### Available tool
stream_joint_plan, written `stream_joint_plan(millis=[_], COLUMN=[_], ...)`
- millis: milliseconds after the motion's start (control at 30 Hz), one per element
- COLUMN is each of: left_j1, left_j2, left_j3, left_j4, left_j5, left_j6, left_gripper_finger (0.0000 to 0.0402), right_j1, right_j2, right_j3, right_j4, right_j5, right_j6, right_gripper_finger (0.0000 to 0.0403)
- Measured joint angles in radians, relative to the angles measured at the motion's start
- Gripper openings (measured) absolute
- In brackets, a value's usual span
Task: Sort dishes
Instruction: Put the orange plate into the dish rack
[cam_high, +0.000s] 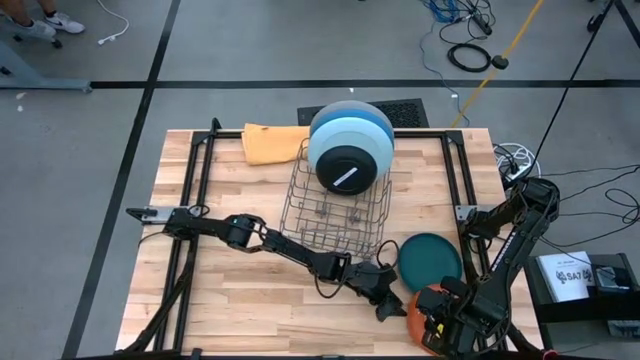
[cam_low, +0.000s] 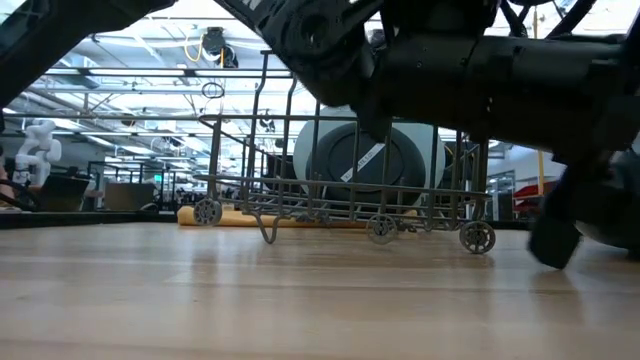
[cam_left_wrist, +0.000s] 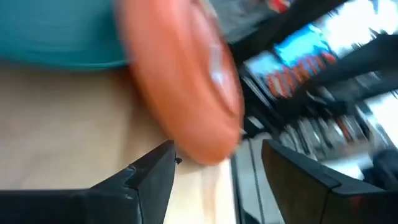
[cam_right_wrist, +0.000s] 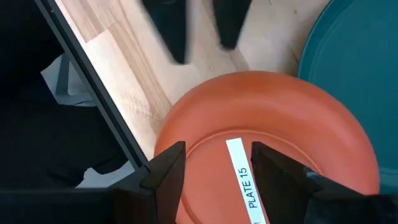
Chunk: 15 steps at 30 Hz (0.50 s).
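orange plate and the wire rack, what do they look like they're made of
Orange plate: probably plastic or melamine, going by its smooth, evenly coloured, matte surface with a soft sheen; glazed ceramic can't be ruled out. A white label sticks flat on it.
Wire rack: thin bare metal wire, dull grey, with small wheels at its base.

Table (cam_high: 230, 290): pale planked wood, smooth, faint sheen. Dish rack (cam_high: 335, 205): thin bare metal wire. Orange plate (cam_right_wrist: 273, 137): smooth matt surface with a white printed paper label (cam_right_wrist: 245, 177). Teal plate (cam_high: 430, 258): smooth, matt. Cloth (cam_high: 272, 143): soft orange fabric.
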Motion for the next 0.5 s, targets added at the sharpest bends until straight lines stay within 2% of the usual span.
stream_joint_plan(millis=[167, 267, 367, 500], left_j1=[-0.043, -0.086, -0.123, -0.168], left_j2=[-0.026, -0.085, -0.121, -0.171], left_j3=[0.047, 0.092, 0.128, 0.178], left_j4=[0.039, -0.051, -0.175, -0.343], left_j5=[0.179, 0.205, 0.174, 0.023], left_j6=[0.261, 0.454, 0.657, 0.850], left_gripper_finger=[0.0238, 0.0238, 0.0238, 0.0238], right_j1=[0.000, 0.001, 0.001, 0.001], right_j2=[0.000, 0.000, 0.000, 0.000], right_j3=[0.000, 0.000, 0.000, 0.000], right_j4=[0.000, 0.000, 0.001, -0.001], right_j5=[0.000, -0.001, 0.007, 0.035], right_j6=[-0.008, -0.014, -0.017, -0.055], right_gripper_finger=[0.0178, 0.0178, 0.0178, 0.0178])
